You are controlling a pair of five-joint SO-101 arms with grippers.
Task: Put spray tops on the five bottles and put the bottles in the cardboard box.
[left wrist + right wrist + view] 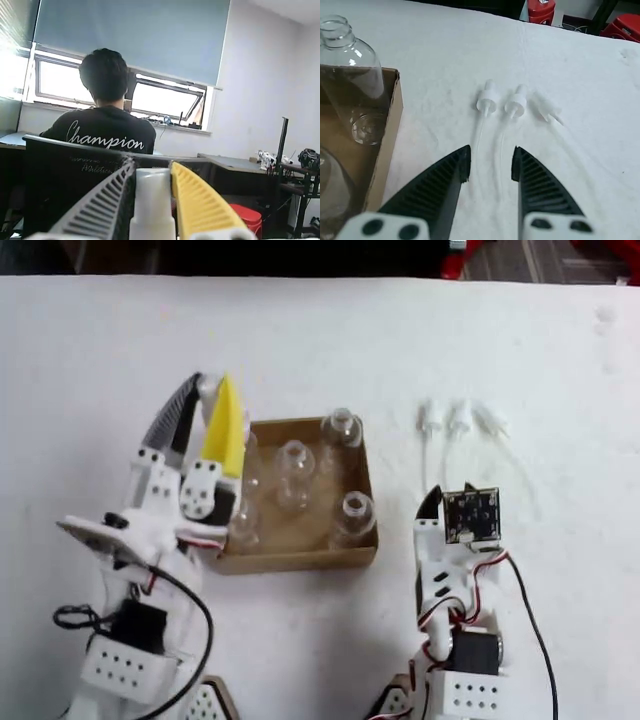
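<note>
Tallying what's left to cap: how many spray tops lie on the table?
3, in a row right of the cardboard box: near top, middle top, far top. A fourth top looks held in the left gripper.

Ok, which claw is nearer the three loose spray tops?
Right. The right claw sits just short of the white spray tops; the left claw is across the brown cardboard box from them.

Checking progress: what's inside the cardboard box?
At least four uncapped clear bottles stand in the cardboard box. The left pincer covers its left side; bottles there show only partly.
</note>
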